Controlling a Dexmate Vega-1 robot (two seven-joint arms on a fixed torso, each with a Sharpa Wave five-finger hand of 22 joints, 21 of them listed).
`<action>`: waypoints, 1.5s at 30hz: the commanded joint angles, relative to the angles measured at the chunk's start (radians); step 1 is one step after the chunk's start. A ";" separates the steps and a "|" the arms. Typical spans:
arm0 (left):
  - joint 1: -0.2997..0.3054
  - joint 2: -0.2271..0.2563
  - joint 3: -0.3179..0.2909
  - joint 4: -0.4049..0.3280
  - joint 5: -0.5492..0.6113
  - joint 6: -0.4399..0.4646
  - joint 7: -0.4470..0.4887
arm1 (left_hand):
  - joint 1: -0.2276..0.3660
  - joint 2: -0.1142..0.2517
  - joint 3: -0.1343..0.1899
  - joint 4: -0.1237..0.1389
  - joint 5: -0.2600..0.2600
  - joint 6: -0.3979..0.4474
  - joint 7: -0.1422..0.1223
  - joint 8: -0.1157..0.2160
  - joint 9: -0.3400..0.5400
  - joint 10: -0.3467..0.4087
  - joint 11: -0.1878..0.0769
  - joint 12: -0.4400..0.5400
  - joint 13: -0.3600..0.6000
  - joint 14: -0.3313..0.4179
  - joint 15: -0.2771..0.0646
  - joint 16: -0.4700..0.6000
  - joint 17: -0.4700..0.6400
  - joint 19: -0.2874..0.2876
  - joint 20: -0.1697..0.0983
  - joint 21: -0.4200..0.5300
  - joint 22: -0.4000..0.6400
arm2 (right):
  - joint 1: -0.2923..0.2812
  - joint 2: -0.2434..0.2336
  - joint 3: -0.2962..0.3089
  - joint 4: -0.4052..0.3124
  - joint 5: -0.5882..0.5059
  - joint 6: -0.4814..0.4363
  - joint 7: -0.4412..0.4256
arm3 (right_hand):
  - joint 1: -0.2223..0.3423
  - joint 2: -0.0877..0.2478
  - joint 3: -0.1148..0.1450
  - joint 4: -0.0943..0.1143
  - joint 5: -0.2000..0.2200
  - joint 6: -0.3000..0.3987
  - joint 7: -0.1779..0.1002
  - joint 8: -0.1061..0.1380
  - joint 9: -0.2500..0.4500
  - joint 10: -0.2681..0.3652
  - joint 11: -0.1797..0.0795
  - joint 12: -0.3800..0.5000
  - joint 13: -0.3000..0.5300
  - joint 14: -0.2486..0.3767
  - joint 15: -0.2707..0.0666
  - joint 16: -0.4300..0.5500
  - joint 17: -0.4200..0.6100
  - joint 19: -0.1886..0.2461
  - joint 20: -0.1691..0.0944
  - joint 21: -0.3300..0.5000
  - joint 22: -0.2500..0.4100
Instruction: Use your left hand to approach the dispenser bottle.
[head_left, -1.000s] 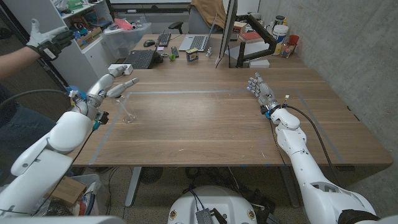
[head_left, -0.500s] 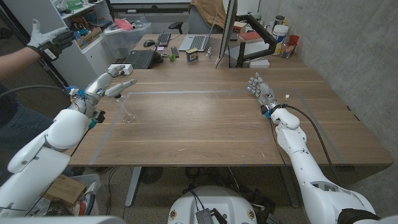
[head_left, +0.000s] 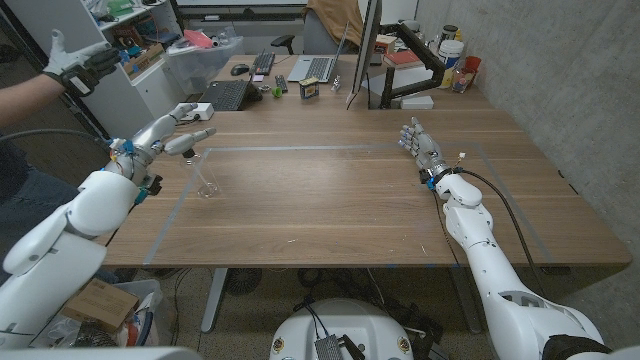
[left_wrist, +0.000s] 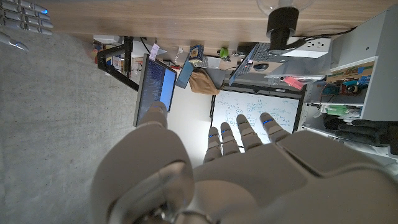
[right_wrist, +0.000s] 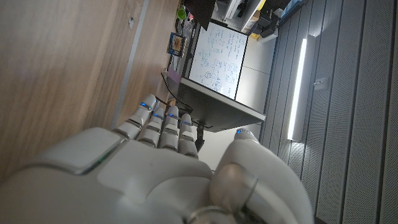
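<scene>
A small clear dispenser bottle (head_left: 207, 182) with a dark pump top stands on the wooden table (head_left: 340, 190) at its left side. My left hand (head_left: 165, 131) hovers above the table's left edge, left of and behind the bottle, fingers spread and holding nothing. From the left wrist view the bottle (left_wrist: 283, 17) is well beyond my left hand (left_wrist: 205, 174), with its fingers (left_wrist: 242, 134) stretched out. My right hand (head_left: 419, 144) stands at the right side of the table, fingers apart and empty, and it appears again in its own wrist view (right_wrist: 143, 168).
A person's gloved hand (head_left: 73, 60) is raised at the far left. A laptop (head_left: 225, 95), keyboard (head_left: 263, 63), monitor (head_left: 362, 50) and cups (head_left: 460, 60) crowd the back of the table. Blue tape (head_left: 330, 148) marks a rectangle on the wood.
My left hand has drifted a little to the left and toward the back, away from the bottle. The right hand and the bottle have stayed put.
</scene>
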 joint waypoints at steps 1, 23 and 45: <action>0.001 0.020 -0.026 0.016 0.048 -0.005 -0.039 | 0.013 0.003 0.003 -0.005 -0.006 0.008 -0.003 0.005 0.005 0.001 -0.008 0.007 0.005 0.002 -0.004 0.006 0.005 0.000 0.005 -0.004 0.002 | 0.001 0.003 -0.004 -0.006 -0.010 -0.002 -0.010 | 0.002 0.003 0.004 -0.005 -0.001 0.005 -0.001 -0.005 0.006 0.010 0.000 -0.003 0.000 0.010 0.004 -0.002 0.001 0.009 0.001 -0.003 0.003; -0.007 0.046 -0.039 0.055 0.172 -0.029 -0.053 | 0.026 0.003 0.006 -0.014 -0.008 0.025 -0.014 0.009 0.005 0.012 -0.029 0.011 0.007 0.016 -0.018 0.009 0.007 0.024 0.011 -0.003 0.002 | 0.021 0.003 -0.008 0.008 -0.021 -0.002 -0.014 | 0.001 0.005 0.003 -0.007 -0.001 0.005 -0.001 -0.005 0.006 0.010 0.000 -0.004 0.000 0.009 0.002 -0.002 0.001 0.012 0.001 -0.010 0.003; -0.055 0.101 -0.003 0.092 0.197 0.013 -0.109 | 0.031 -0.002 0.005 -0.019 -0.007 0.019 -0.018 0.004 0.005 0.007 -0.027 0.008 0.008 0.015 -0.019 0.007 0.009 0.024 0.016 -0.010 0.002 | 0.022 0.006 -0.005 0.008 -0.022 0.003 -0.016 | -0.002 0.004 0.001 -0.008 -0.001 0.005 -0.002 -0.005 0.006 0.012 0.000 -0.005 0.000 0.010 0.003 -0.003 0.001 0.014 0.003 -0.018 0.004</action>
